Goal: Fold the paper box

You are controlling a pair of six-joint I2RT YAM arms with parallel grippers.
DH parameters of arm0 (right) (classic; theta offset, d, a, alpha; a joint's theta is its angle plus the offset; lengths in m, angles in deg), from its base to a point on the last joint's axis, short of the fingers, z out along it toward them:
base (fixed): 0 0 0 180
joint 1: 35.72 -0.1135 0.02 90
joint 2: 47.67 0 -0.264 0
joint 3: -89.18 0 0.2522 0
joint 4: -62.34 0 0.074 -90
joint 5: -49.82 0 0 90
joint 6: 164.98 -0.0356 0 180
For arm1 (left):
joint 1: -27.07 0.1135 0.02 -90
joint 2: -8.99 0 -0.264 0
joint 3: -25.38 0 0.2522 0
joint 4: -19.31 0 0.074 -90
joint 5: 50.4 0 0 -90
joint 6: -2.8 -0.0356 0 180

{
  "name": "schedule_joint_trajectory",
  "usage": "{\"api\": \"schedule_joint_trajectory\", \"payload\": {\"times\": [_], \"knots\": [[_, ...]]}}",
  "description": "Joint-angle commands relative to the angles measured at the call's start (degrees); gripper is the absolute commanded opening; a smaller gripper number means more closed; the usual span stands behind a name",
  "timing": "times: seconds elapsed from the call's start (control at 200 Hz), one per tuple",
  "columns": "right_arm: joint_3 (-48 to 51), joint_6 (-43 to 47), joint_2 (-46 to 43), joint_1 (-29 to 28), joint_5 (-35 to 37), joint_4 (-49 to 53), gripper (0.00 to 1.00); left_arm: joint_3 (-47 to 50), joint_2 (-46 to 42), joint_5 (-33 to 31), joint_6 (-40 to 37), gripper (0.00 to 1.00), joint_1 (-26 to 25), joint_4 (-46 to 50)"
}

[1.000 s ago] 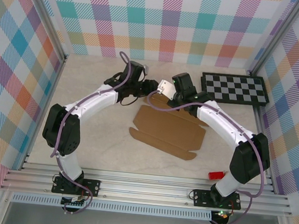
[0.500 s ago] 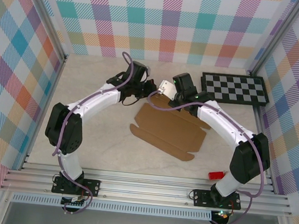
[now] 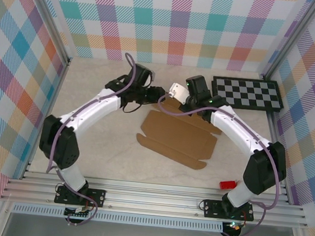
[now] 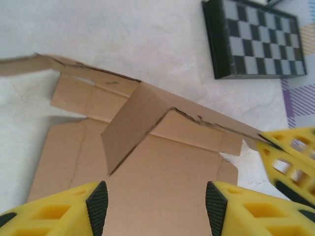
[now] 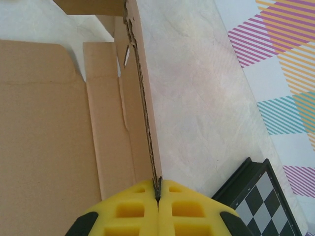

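Brown cardboard lies near the middle of the table (image 3: 104, 146): the paper box (image 3: 178, 138) is mostly a flat sheet, its far edge under the 2 wrists and its near edge pointing toward the arm bases. Over the last second the sheet has barely shifted. What changed is the left arm, whose elbow has swung outward to the left while its wrist drew back a little from the sheet's far left corner. The left gripper (image 4: 155, 206) hangs over the box with its fingers spread wide and nothing between them, and below it 1 inner panel (image 4: 130, 125) stands tilted up off the sheet. The right gripper (image 5: 158, 194) has kept its place and is pinched tight on the ragged edge of the far flap (image 5: 147, 113), lifting that strip off the table. The checkerboard panel (image 3: 247, 92) sits well apart to the right. This reads as an early stage: 1 side is held up and creased, but no wall is locked. The left arm's retreat looks like repositioning for a fresh approach, probably to press or tuck the raised panel while the right hand steadies the far flap.
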Motion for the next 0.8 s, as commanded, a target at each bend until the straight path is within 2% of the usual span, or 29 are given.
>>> {"api": "schedule_joint_trajectory", "payload": {"times": [0.0, 0.14, 0.205, 0.28, 0.41, 0.57, 0.795], "knots": [[-1.36, 0.19, -1.94, 2.69, -6.57, 4.43, 0.00, 5.39, -8.17, 0.66, -8.76, 0.59, 1.63, -1.21], [-5.79, 0.53, -0.13, 6.20, -14.26, 11.32, 0.00, 21.27, -14.29, 2.44, -22.33, 0.60, 2.57, -12.75], [-8.55, 0.63, 1.73, 7.84, -17.88, 15.18, 0.00, 27.74, -15.56, 5.15, -24.37, 0.62, 3.18, -21.94], [-10.65, 0.89, 3.57, 9.03, -20.98, 18.15, 0.00, 30.42, -14.25, 8.90, -25.32, 0.65, 3.41, -28.20], [-12.06, 0.37, 5.46, 9.62, -21.32, 18.34, 0.00, 27.45, -6.29, 10.04, -25.55, 0.64, 3.42, -30.36], [-14.36, -0.16, 8.29, 9.96, -22.21, 19.72, 0.00, 19.96, 5.18, 8.87, -26.51, 0.61, 3.76, -26.68], [-16.62, -0.90, 11.42, 11.49, -22.93, 20.62, 0.00, 13.47, 14.01, 8.55, -26.08, 0.59, 3.91, -23.98]]}}
